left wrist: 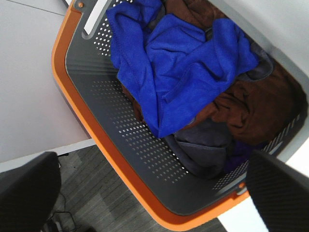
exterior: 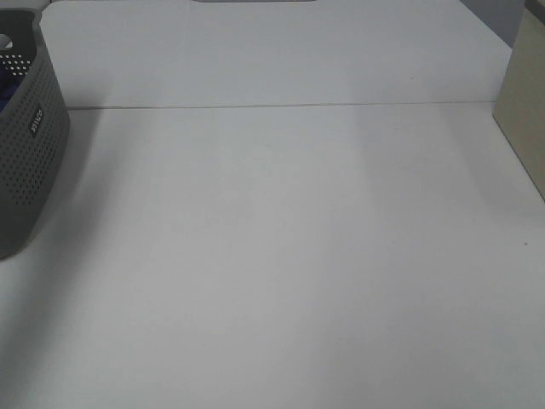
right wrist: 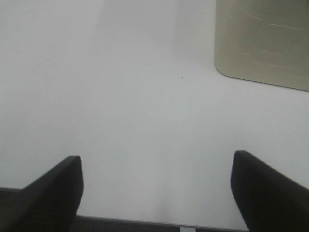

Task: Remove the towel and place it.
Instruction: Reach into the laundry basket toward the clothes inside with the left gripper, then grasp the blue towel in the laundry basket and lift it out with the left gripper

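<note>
The royal-blue towel (left wrist: pixel 178 67) lies crumpled in the grey perforated basket (left wrist: pixel 120 130) with an orange rim, on top of brown and dark grey cloths. My left gripper (left wrist: pixel 154 193) hangs open above the basket, its two black fingers (left wrist: pixel 29 193) wide apart and empty. In the exterior high view the basket (exterior: pixel 25 145) stands at the left edge of the white table, with a sliver of blue (exterior: pixel 4 92) showing inside. My right gripper (right wrist: pixel 157 193) is open and empty over the bare white table. Neither gripper shows in the exterior high view.
A beige box (exterior: pixel 521 111) stands at the table's right edge; it also shows in the right wrist view (right wrist: pixel 263 41). A seam (exterior: pixel 281 106) runs across the table. Brown cloth (left wrist: pixel 251 111) and dark grey cloth (left wrist: pixel 203 145) fill the basket beside the towel.
</note>
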Robot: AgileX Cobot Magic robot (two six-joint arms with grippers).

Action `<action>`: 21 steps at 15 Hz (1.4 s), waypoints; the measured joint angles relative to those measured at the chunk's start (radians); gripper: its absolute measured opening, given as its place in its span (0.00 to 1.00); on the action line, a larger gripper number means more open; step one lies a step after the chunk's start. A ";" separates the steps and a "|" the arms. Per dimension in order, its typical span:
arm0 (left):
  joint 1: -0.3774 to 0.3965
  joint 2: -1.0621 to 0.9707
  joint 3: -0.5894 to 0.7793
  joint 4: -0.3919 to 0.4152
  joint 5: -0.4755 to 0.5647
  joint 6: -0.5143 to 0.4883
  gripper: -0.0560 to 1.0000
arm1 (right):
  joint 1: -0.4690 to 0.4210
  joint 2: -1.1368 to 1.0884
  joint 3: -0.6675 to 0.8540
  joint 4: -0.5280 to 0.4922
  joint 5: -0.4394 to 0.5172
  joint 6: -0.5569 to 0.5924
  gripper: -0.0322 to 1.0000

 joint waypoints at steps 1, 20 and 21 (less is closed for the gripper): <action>0.019 0.045 -0.011 0.005 0.000 0.038 0.99 | 0.000 0.000 0.000 0.000 0.000 0.000 0.84; 0.176 0.679 -0.016 0.040 -0.463 0.456 0.93 | 0.000 0.000 0.000 0.000 0.000 0.000 0.84; 0.176 0.681 -0.016 0.040 -0.462 0.460 0.92 | 0.000 0.000 0.000 0.000 0.000 0.000 0.84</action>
